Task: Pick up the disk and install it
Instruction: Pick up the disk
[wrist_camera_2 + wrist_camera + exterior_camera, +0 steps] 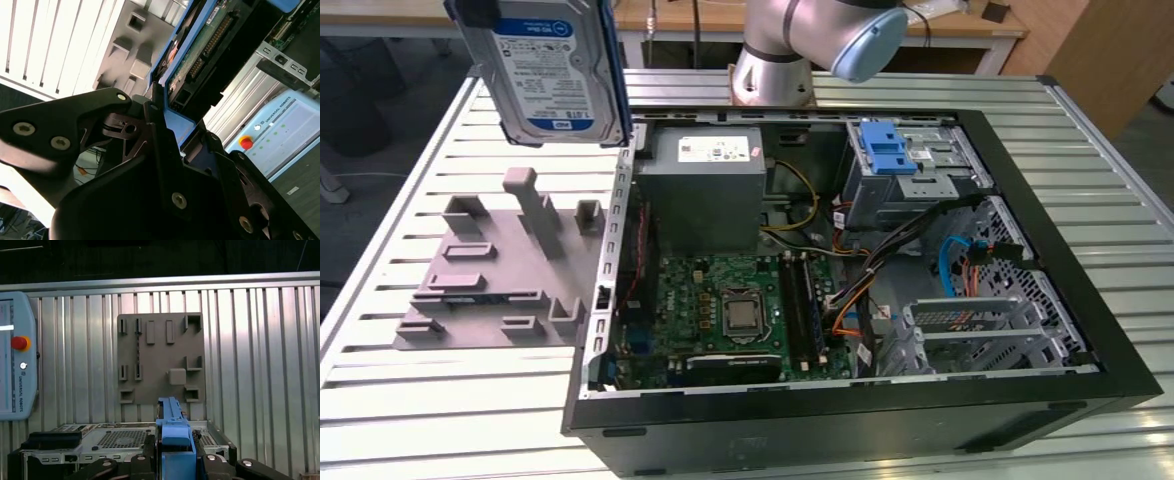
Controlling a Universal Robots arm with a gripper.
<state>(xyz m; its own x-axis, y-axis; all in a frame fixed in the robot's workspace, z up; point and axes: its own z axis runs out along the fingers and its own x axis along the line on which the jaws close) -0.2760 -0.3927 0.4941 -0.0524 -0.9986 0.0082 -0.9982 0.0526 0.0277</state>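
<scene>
Exterior view: airborne disk (547,80), white-and-blue printed label (558,50).

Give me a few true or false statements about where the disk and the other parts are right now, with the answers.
1. The pincer holds the disk in the air, off the table. True.
2. The disk sits in the drive cage. False: it hangs outside the computer case, toward the exterior view's left.
3. The computer case lies open, with its motherboard showing. True.
4. The grey fixture plate lies inside the case. False: it lies on the table beside the case.
</scene>
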